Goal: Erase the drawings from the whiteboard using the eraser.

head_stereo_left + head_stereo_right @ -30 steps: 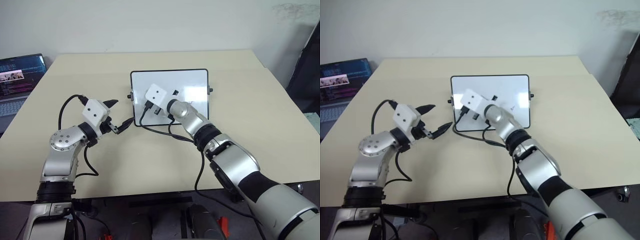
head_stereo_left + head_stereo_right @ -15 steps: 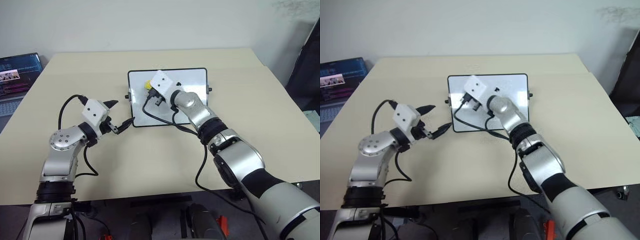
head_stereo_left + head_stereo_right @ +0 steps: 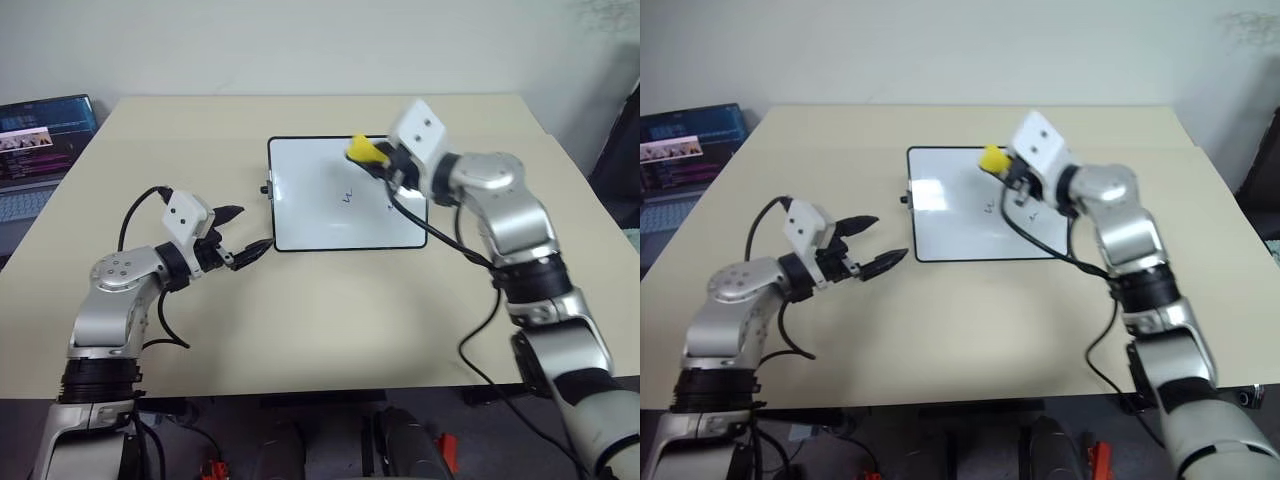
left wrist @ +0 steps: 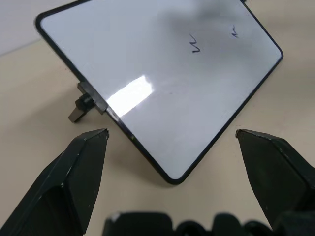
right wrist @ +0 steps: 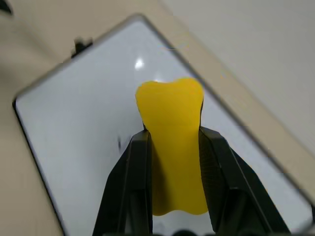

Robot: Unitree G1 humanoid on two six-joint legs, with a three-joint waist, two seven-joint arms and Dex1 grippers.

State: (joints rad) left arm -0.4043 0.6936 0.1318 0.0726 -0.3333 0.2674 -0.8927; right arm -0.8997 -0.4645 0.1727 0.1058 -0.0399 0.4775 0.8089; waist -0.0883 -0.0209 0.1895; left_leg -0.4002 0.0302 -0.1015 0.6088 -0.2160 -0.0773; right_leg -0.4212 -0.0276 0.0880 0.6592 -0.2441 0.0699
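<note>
Right claw (image 3: 378, 160) clamps the soft yellow eraser (image 3: 364, 151) above the glossy whiteboard (image 3: 310, 215) (drawings (image 3: 348, 196) remain); left claw (image 3: 245, 236) gapes.

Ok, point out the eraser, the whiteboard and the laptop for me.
eraser (image 3: 365, 151), left eye view, middle of the yellow block.
whiteboard (image 3: 310, 215), left eye view, bare white surface.
laptop (image 3: 45, 125), left eye view, its screen.

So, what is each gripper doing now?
Left gripper: open, holding nothing.
Right gripper: shut on the eraser.
</note>
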